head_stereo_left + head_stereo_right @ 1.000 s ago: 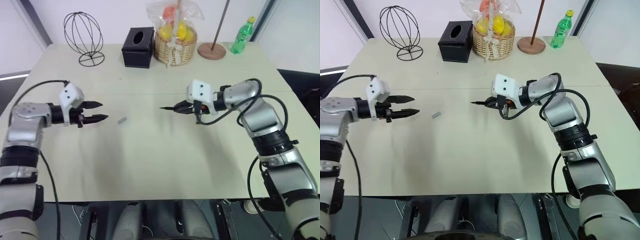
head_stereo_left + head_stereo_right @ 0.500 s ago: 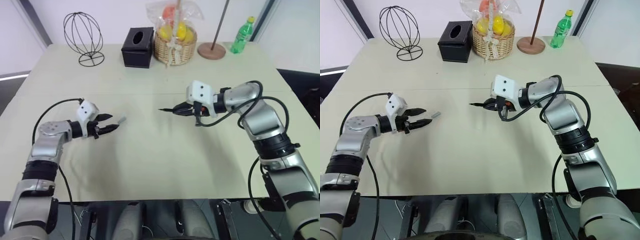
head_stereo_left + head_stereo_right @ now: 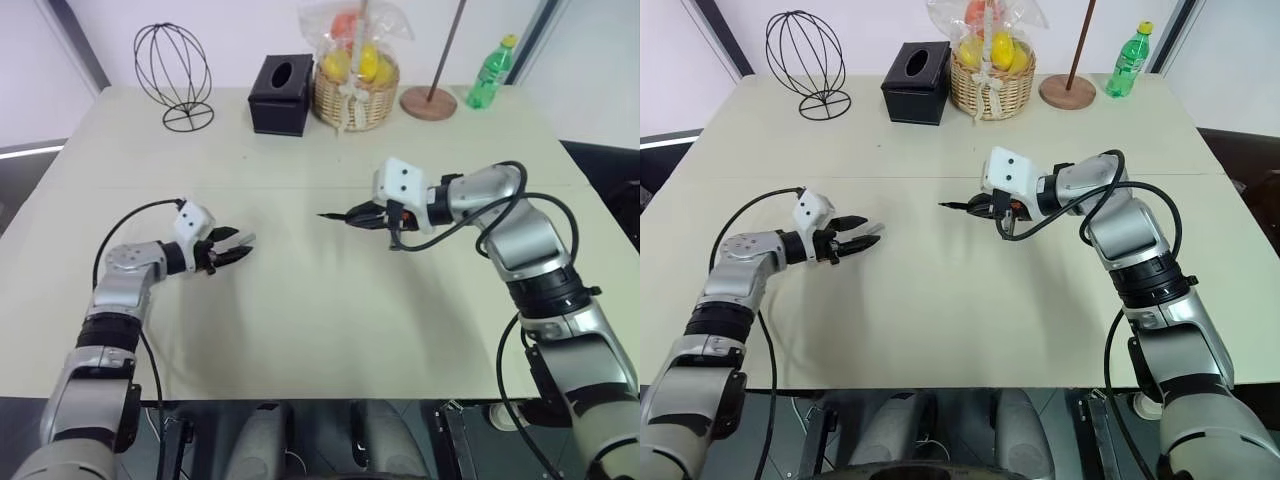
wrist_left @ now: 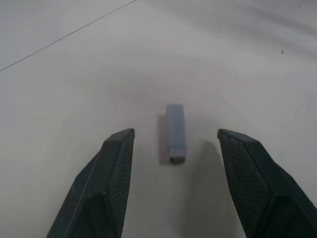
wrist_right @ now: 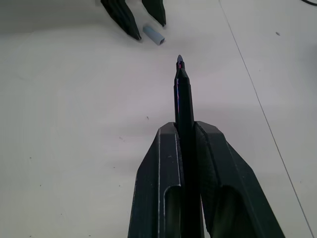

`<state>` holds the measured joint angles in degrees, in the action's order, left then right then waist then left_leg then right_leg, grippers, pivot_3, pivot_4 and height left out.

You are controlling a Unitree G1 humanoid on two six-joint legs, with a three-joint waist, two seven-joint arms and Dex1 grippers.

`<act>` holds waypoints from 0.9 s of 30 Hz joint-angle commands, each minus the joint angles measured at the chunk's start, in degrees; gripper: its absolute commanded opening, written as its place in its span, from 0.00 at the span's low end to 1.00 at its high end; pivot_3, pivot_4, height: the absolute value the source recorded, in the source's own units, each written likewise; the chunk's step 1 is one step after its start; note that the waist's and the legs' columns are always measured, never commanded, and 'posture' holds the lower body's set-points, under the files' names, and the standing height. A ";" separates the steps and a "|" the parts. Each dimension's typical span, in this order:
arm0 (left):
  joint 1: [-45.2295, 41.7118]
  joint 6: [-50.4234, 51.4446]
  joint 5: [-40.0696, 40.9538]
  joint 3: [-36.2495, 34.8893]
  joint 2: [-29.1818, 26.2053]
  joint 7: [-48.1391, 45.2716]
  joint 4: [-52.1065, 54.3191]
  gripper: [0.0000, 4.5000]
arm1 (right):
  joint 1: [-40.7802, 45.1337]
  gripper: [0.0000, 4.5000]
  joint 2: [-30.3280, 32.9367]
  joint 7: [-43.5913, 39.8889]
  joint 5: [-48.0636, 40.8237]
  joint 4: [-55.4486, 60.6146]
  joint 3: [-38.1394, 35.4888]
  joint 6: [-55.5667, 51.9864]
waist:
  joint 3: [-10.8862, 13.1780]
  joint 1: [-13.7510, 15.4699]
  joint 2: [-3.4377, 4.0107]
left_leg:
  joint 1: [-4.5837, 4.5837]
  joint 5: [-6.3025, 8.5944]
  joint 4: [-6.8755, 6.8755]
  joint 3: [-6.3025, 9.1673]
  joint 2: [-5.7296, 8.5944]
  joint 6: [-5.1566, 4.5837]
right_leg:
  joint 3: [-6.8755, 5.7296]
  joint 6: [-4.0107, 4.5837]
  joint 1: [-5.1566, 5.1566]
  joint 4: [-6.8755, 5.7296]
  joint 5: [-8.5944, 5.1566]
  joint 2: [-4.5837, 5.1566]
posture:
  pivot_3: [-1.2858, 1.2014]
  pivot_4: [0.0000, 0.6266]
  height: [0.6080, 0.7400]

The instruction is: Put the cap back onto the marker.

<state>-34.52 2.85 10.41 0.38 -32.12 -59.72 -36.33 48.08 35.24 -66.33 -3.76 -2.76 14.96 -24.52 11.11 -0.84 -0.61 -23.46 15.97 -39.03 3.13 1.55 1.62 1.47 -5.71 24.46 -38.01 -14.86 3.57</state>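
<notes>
1. The cap (image 4: 175, 133) lies flat on the table (image 3: 330, 320), left of the table's middle and well in from the near edge. It is not on the marker, so the joining is all still to do.

2. The left gripper (image 3: 236, 250) sits low at the cap with its two black fingers spread wide. In the left wrist view the cap lies in the gap between the fingertips (image 4: 116, 148), touching neither. Nothing is gripped on this side yet.

3. The marker (image 5: 183, 99) is clamped between the closed fingers of the right gripper (image 3: 985, 208), held above the table around its middle. Its bare pointed tip sticks out toward the robot's left, roughly at the cap and the left gripper.

4. Judged from this: one half is ready, since the marker is in hand and aimed the right way. What remains is closing on the cap, lifting it, lining its open end up with the tip, and pressing the two together.

5. Which end of the cap is the open one is hard to tell; the end nearer the left wrist camera looks darker and may be the mouth.

6. Along the far edge stand a wire ornament (image 3: 172, 75), a black tissue box (image 3: 281, 95), a fruit basket (image 3: 355, 85), a wooden pole on a round base (image 3: 429, 100) and a green bottle (image 3: 489, 75), all well apart from the work.
</notes>
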 commanded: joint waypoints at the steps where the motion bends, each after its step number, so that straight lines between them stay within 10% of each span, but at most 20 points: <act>1: -1.06 -1.40 -0.72 0.12 -0.19 -0.59 0.15 0.62 | 0.13 0.01 1.11 0.44 -1.26 2.79 -2.20 -0.18 | 0.00 -0.03 0.00 | 0.00 0.00 0.00 0.00 0.00 0.00 | 0.00 0.00 0.00 0.00 0.00 0.00 | 0.52 0.24 1.00; 6: -1.17 -1.49 -1.14 0.39 -0.21 -0.10 -0.59 0.44 | -0.06 0.00 1.53 0.94 -1.68 3.19 -2.24 -0.61 | 0.00 -0.01 0.00 | 0.00 0.00 0.00 0.00 0.00 0.00 | 0.00 0.00 0.00 0.00 0.00 0.00 | 0.52 0.24 1.00; 10: -0.85 -1.33 -1.31 0.22 -0.37 0.26 -0.99 0.00 | -0.26 0.00 1.86 1.18 -2.13 3.45 -2.25 -0.84 | 0.00 -0.01 0.00 | 0.00 0.00 0.00 0.01 0.00 0.00 | 0.00 0.00 0.00 0.00 0.00 0.00 | 0.52 0.24 1.00; 27: -6.75 2.17 3.52 -1.93 -4.84 -7.29 5.16 0.00 | 2.27 0.00 4.90 -1.63 -1.84 0.25 -2.03 2.20 | 0.01 0.08 -0.03 | -0.01 0.00 0.00 0.02 -0.01 0.00 | -0.02 0.00 0.00 0.00 0.00 -0.01 | 0.52 0.24 1.00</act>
<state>-37.92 3.83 11.48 0.62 -35.04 -63.95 -35.22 47.69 38.95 -66.85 -5.31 -2.78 14.75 -23.76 11.13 -0.76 -0.64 -23.49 15.97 -39.03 3.15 1.54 1.62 1.45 -5.71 24.46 -38.00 -14.86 3.56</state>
